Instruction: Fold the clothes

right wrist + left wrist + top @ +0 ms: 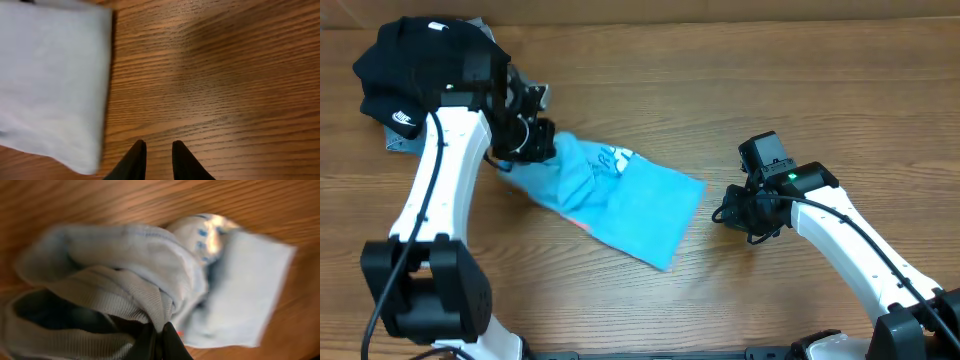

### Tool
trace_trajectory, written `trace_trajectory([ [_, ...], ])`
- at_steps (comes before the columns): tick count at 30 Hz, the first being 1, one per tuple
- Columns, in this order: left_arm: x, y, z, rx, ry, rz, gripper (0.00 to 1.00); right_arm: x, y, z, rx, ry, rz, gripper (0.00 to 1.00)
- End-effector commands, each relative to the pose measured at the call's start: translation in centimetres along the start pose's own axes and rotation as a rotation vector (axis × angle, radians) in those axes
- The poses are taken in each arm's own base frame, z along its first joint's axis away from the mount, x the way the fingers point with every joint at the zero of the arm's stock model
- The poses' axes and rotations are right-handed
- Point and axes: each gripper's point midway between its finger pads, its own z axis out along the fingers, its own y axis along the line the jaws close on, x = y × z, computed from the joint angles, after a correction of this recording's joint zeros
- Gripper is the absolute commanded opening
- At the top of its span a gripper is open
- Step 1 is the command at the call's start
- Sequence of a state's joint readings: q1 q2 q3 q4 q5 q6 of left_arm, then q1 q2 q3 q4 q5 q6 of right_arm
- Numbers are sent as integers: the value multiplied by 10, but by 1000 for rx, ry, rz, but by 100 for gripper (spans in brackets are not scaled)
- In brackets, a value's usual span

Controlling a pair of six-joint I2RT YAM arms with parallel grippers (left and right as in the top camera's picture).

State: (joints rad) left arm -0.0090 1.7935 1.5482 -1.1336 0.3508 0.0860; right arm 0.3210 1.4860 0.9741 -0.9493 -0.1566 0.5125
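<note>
Left pincer (159, 342) pinching bunched blue t-shirt (640, 205), right pincer (156, 160) narrowly parted nearby

- A brown wood-grain worktop (770, 90) carries everything; its grain runs left to right.
- A light sky-blue short-sleeved t-shirt (640, 205) lies near the middle. Its right part is folded flat with a straight edge, and its left end is bunched up, with white print showing on top.
- A black garment with a white logo (410, 70) sits crumpled at the far left corner, apart from the t-shirt.
- A grey garment (398, 142) peeks out from under the black one.
</note>
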Motion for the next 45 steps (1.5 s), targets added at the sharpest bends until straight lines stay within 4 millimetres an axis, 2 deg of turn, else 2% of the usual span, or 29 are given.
trace_trajectory([
  [1, 6, -64, 7, 67, 28, 58, 4, -1, -2, 2, 7, -2, 5, 21],
  [2, 9, -76, 11, 74, 42, 74, 4, -1, -2, 2, 7, -2, 5, 21],
  [3, 15, -97, 18, 82, 63, 113, 4, -1, -2, 2, 7, -2, 5, 21],
  [6, 26, -130, 32, 43, 81, 159, 4, -1, -2, 2, 7, -2, 5, 21],
  [9, 40, -148, 41, -51, 91, 179, 9, 0, -2, 2, 9, 0, 6, 21],
  [14, 68, -177, 55, -71, 138, 239, 16, 0, -2, 2, 9, 2, 6, 21],
  [15, 74, -181, 58, -72, 151, 240, 21, 0, -2, 2, 10, 2, 6, 22],
  [16, 77, -183, 60, -73, 159, 240, 40, 0, -2, 2, 9, 2, 6, 24],
  [17, 80, -185, 63, -74, 166, 241, 56, 0, -2, 2, 9, 2, 6, 33],
  [19, 84, -190, 66, -72, 173, 256, 62, 0, -2, 2, 9, 1, 6, 45],
  [21, 83, -190, 65, -75, 170, 258, 63, 0, -2, 2, 9, 1, 6, 47],
  [23, 76, -180, 61, -117, 151, 263, 62, 0, -2, 2, 10, 3, 6, 48],
  [28, 41, -129, 43, -290, 62, 196, 70, 2, -3, 2, 14, 9, 7, 48],
  [31, 14, -108, 44, -284, 2, 195, 76, 1, -3, 2, 12, 7, 7, 48],
  [34, 0, -93, 54, -231, 1, 196, 80, 2, -3, 2, 13, 9, 7, 48],
  [35, -3, -90, 66, -175, 27, 198, 80, 2, -3, 2, 14, 10, 8, 48],
  [39, 2, -96, 96, -34, 97, 225, 77, 2, -3, 2, 14, 10, 8, 48],
  [43, 10, -113, 117, 111, 155, 229, 71, 2, -3, 2, 15, 11, 8, 48],
  [44, 11, -117, 119, 141, 159, 238, 62, 2, -3, 2, 15, 11, 8, 48],
  [45, 13, -120, 120, 162, 165, 236, 40, 2, -3, 2, 15, 11, 8, 48],
])
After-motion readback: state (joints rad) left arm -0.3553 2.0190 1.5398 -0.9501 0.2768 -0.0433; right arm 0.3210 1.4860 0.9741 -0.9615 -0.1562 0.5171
